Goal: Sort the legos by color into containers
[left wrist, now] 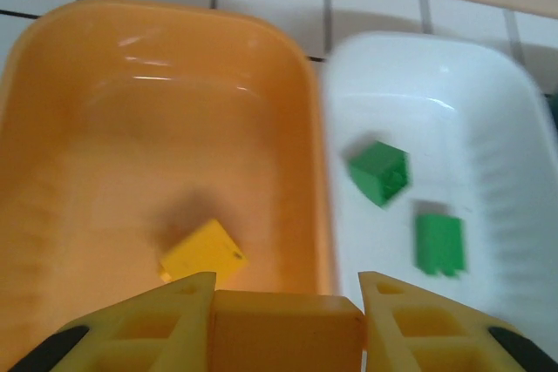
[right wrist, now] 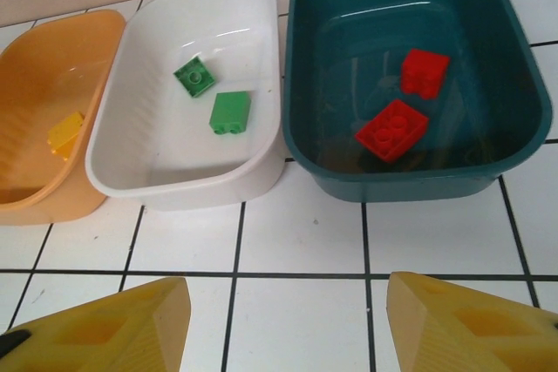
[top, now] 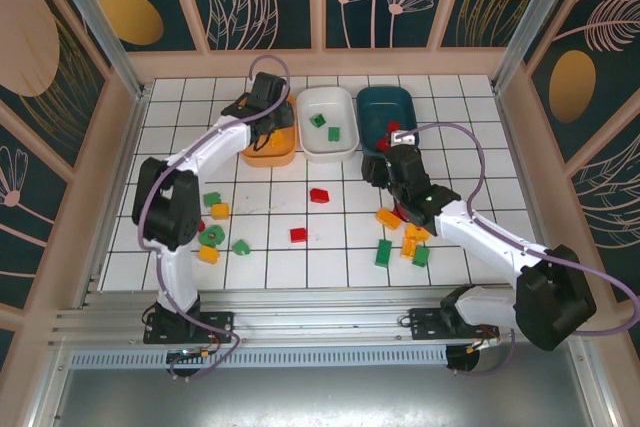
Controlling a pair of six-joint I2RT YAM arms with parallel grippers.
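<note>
My left gripper (top: 262, 112) hangs over the orange tub (top: 270, 155), shut on a yellow-orange lego (left wrist: 286, 328) that fills the gap between its fingers (left wrist: 148, 320). One yellow lego (left wrist: 203, 252) lies in the orange tub (left wrist: 87, 84). In the white tub (right wrist: 174, 185) are two green legos (right wrist: 193, 76) (right wrist: 230, 113). Two red legos (right wrist: 391, 129) (right wrist: 425, 72) lie in the teal tub (right wrist: 392, 185). My right gripper (right wrist: 288, 320) is open over bare tile in front of the white and teal tubs, holding nothing.
Loose legos lie on the tiled table: a red one (top: 319, 195) and another (top: 298, 235) in the middle, green and yellow ones at the left (top: 212, 199) (top: 208, 254), and orange and green ones (top: 388, 217) (top: 383, 252) under the right arm. Walls enclose the table.
</note>
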